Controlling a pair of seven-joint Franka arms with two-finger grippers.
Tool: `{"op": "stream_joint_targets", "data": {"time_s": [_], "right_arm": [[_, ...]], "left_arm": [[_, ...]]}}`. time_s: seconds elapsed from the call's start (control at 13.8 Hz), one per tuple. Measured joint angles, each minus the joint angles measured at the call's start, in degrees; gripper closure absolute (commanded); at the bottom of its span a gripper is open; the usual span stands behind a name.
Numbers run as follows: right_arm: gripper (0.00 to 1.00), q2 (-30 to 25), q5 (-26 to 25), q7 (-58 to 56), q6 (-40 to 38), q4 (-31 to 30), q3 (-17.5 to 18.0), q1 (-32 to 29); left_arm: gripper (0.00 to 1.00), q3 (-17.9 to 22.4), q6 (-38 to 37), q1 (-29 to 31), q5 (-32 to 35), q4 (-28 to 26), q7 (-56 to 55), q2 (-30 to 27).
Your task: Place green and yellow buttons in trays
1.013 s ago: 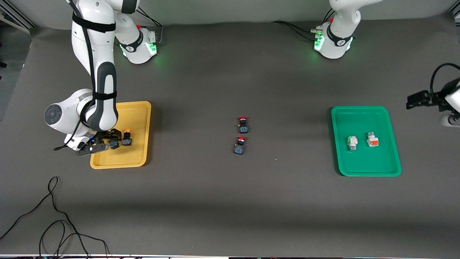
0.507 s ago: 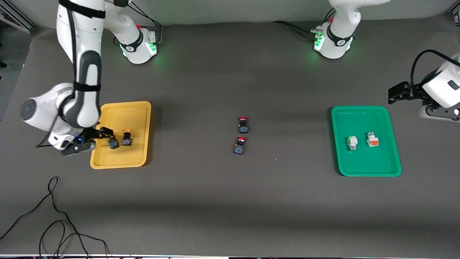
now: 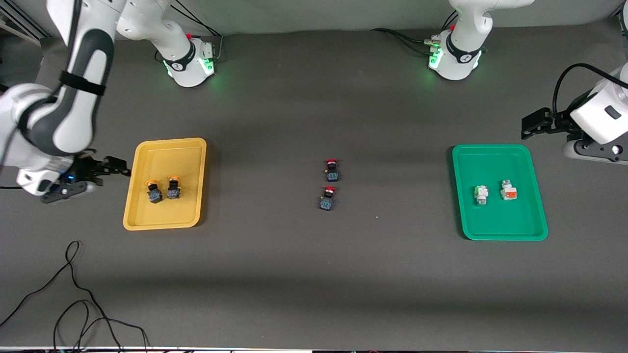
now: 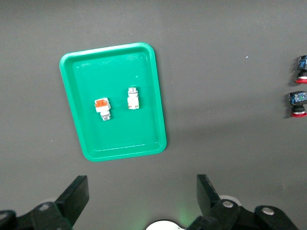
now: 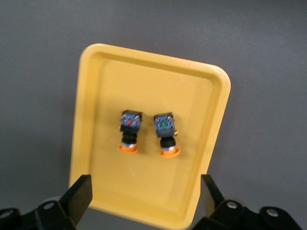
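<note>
Two orange-capped black-and-blue push buttons (image 3: 163, 189) lie side by side in the shallow yellow plastic tray (image 3: 189, 215); two white-silver switches (image 3: 494, 192) lie in the green plastic tray (image 3: 490, 231). The right gripper (image 3: 105, 171) hangs spread beside the yellow tray, empty; the left gripper (image 3: 537, 121) hangs spread near the green tray's corner, empty.

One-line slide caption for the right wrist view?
Open right pincer over the yellow tray holding two orange-capped buttons side by side.

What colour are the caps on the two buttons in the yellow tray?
Orange caps; the right wrist view shows them best.
</note>
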Motion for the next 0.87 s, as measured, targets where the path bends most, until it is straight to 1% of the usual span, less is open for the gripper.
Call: {"op": "stream_joint_targets", "data": {"time_s": [0.29,0.43,0.58,0.72,0.87], "right_arm": [[0.00,0.0,-1.6,0.9,-10.6,7.6,-6.8,0.5],[0.00,0.0,-4.1,1.4,-14.8,11.7,-10.4,1.1],[0.00,-0.1,-5.7,5.2,-19.8,16.5,-13.2,1.7],[0.00,-0.1,-6.0,12.3,-23.9,22.5,-14.4,2.1],[0.00,0.0,-6.0,20.0,-25.0,26.6,-14.1,3.0]], "left_arm": [[0.00,0.0,0.0,0.0,-0.1,0.0,-2.1,0.0],[0.00,0.0,0.0,0.0,-0.1,0.1,-2.2,0.0],[0.01,0.0,0.0,0.0,-0.1,0.1,-2.2,0.0],[0.00,0.0,0.0,0.0,-0.1,0.1,-2.2,0.0],[0.00,0.0,0.0,0.0,-0.1,0.1,-2.2,0.0]]}}
